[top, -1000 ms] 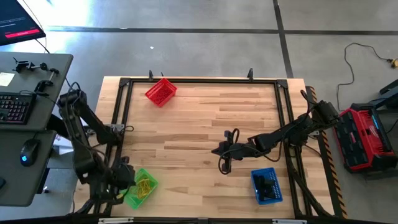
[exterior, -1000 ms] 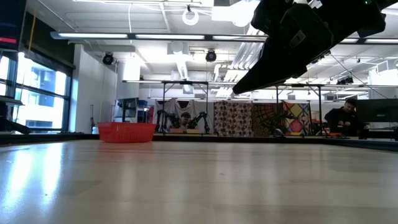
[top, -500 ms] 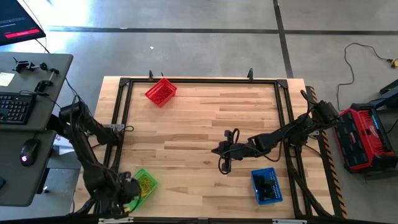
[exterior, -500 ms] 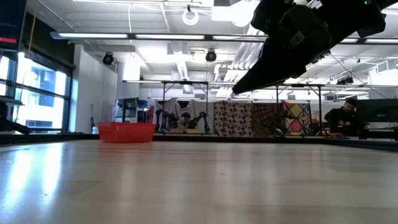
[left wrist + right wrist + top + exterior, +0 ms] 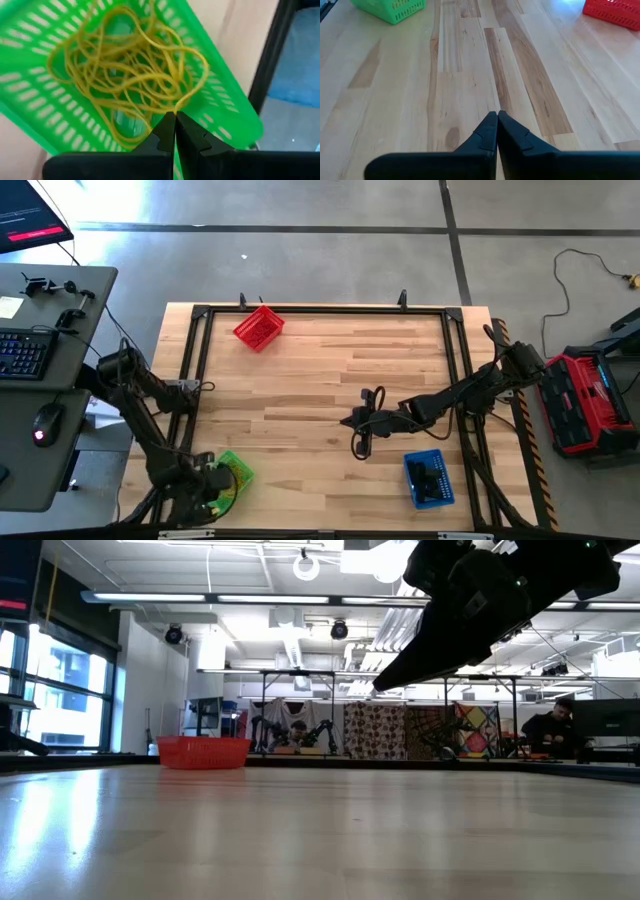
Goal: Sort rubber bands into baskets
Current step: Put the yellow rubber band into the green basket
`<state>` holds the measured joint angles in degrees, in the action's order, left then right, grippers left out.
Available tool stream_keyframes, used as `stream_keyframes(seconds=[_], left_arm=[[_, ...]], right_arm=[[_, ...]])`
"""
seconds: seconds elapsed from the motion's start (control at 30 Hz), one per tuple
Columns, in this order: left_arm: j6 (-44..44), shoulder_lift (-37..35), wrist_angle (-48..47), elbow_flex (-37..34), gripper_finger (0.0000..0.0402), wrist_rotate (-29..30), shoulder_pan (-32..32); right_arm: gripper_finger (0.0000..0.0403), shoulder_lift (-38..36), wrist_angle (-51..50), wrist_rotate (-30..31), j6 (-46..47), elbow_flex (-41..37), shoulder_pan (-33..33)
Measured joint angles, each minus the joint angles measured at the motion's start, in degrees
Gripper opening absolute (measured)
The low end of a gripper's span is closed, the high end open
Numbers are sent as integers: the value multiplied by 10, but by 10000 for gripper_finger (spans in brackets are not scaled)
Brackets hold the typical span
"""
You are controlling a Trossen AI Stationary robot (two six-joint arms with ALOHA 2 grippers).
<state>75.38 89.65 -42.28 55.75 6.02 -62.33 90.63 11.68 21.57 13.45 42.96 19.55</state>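
Observation:
A green basket [image 5: 234, 474] stands at the table's near left corner, holding a tangle of tan-yellow rubber bands [image 5: 125, 75]. My left gripper [image 5: 175, 115] points steeply down into it, shut on one yellow band. The red basket [image 5: 259, 327] sits at the far left. The blue basket [image 5: 428, 479] sits near the front right with black bands [image 5: 430, 476] inside. My right gripper [image 5: 497, 115] is shut and holds nothing. It hangs over bare wood near the table's middle [image 5: 352, 423]. My left gripper pinches one tan-yellow band between its two fingertips at a sharp kink of the loop [image 5: 178, 106]. The fingers come from above, pointing steeply down into the green basket. The rest of that band lies among the other bands on the basket's floor.
A black frame rail [image 5: 192, 370] runs around the table. A desk with a keyboard [image 5: 22, 352] stands to the left, and a red and black machine [image 5: 580, 400] is on the floor at the right. Bare wood [image 5: 320, 370] lies between the baskets.
My left gripper has come down and toward the table's near edge, ending over the green basket. It has tipped to point more steeply downward. Its fingers have stayed shut. The baskets have not shifted.

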Motion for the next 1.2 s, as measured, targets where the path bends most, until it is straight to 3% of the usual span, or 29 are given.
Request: stream_keyframes(seconds=[0.53,0.73,0.97,1.2], left_arm=[[-39,0,29,-35,3,-10,63],[-36,0,14,-35,41,-18,70],[-45,0,-19,-35,79,-68,72],[-68,-34,-14,-35,45,-50,72]], right_arm=[[0,0,-3,9,0,0,0],[0,0,-7,9,0,0,0],[0,0,-9,9,0,0,0],[0,0,-9,8,0,0,0]])
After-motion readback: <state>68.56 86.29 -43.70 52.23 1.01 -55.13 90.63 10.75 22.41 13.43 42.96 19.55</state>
